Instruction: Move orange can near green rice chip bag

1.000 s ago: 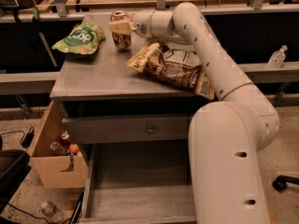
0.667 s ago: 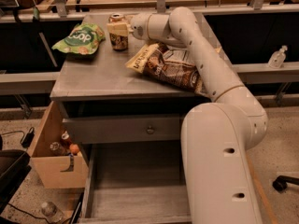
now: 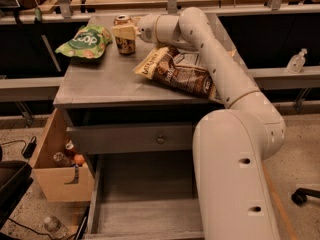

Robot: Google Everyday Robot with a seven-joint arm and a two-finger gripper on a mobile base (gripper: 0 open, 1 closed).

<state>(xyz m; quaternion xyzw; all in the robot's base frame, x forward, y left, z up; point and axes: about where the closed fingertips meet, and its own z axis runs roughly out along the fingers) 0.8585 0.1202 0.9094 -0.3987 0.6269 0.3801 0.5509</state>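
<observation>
The orange can [image 3: 124, 35], brown and gold with a silver top, stands upright on the grey table [image 3: 100, 86] near its back edge. My gripper [image 3: 125, 32] is at the can, its cream fingers [image 3: 123, 31] around the can's upper part. The green rice chip bag [image 3: 86, 41], with a dark green round logo, lies just left of the can at the table's back left, a small gap between them.
A larger tan and brown chip bag [image 3: 177, 70] lies right of the can, under my arm. A drawer [image 3: 145, 204] stands open below the table front. A cardboard box [image 3: 57, 161] with bottles sits on the floor at left.
My gripper and the can have moved left across the table's back, closer to the green bag. The bags have not moved.
</observation>
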